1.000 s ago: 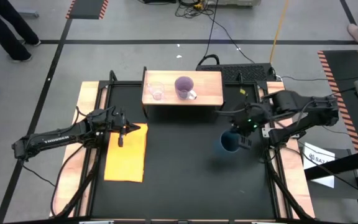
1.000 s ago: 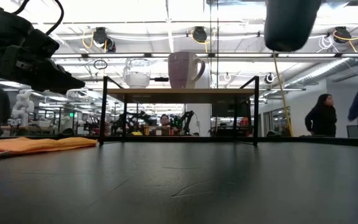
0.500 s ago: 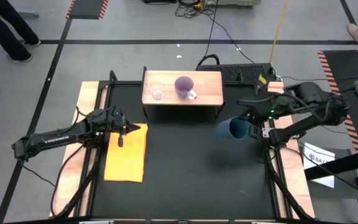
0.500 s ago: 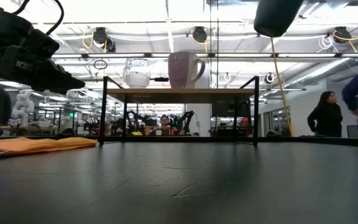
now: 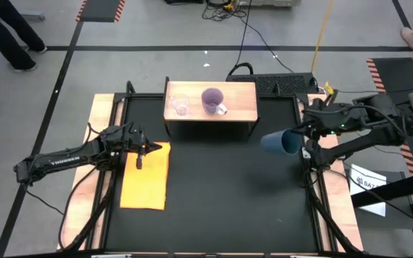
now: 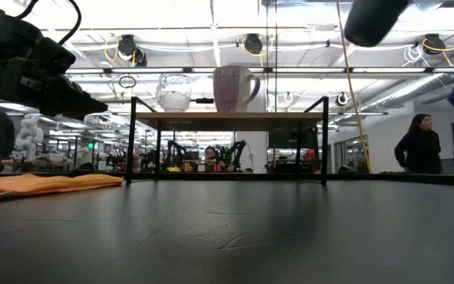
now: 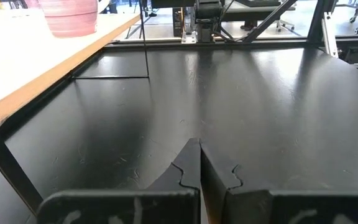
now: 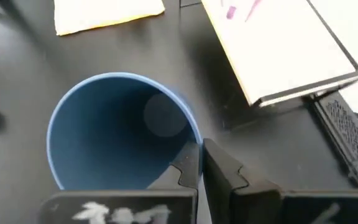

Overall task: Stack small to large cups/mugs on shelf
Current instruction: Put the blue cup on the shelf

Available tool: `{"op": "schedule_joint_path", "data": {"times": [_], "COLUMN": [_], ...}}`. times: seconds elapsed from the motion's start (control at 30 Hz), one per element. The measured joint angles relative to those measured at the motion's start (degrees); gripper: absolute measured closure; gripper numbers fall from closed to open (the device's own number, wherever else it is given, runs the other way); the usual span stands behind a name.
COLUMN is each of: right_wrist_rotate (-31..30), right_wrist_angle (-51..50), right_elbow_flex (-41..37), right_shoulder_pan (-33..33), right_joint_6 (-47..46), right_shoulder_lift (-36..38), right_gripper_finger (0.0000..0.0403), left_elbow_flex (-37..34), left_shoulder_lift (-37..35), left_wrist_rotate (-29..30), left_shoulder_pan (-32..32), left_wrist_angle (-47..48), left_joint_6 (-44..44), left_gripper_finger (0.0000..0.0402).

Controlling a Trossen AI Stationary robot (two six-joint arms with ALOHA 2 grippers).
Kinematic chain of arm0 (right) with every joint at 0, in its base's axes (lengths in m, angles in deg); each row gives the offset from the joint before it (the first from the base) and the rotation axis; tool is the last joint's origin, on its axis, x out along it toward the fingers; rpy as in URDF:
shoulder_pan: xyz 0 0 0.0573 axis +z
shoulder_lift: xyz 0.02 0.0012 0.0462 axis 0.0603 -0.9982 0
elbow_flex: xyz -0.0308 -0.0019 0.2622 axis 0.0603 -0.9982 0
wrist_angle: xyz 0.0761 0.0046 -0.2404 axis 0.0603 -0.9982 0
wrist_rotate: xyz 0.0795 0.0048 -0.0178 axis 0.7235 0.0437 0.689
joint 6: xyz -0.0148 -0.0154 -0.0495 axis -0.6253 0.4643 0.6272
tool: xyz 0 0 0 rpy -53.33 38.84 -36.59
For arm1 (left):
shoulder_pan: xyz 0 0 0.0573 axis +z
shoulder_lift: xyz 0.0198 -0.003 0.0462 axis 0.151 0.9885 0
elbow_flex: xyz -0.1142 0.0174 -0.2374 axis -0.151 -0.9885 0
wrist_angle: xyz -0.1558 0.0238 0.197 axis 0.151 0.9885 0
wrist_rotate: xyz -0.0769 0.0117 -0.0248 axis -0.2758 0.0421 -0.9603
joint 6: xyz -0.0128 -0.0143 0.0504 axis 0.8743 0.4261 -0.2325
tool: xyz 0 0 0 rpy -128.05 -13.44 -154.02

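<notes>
Left gripper (image 5: 141,152) idles shut & empty over the yellow mat (image 5: 146,176); right gripper (image 5: 301,136) clamped on rim of blue cup (image 5: 279,142), held tilted in the air, prob. to carry it; further back, shelf (image 5: 239,104) w/ glass (image 5: 181,106) & purple mug (image 5: 213,99) side by side, sm. to lg.

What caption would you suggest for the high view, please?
Right gripper holds the blue cup tilted above the table, right of the shelf.

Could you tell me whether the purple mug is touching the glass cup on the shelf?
Apart. The high view shows bare shelf board between the glass cup and purple mug.
</notes>
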Motion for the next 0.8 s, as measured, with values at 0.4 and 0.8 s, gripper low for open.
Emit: {"op": "schedule_joint_path", "data": {"times": [0.4,0.8], "right_wrist_rotate": [-1.5,-1.5], "right_wrist_angle": [5.5,15.5], "right_elbow_flex": [-20.0,-34.7], "right_shoulder_pan": [0.0,0.0], "right_joint_6": [-3.2,-0.3], "right_shoulder_lift": [19.6,36.1], "right_gripper_finger": [0.0403,0.0403], "left_elbow_flex": [0.0,0.0], "left_shoulder_lift": [0.0,0.0], "left_wrist_rotate": [0.0,0.0], "left_shoulder_pan": [0.0,0.0], "left_wrist_angle": [0.3,1.2], "left_joint_6": [0.5,0.0], "left_gripper_finger": [0.0401,0.0401]}}
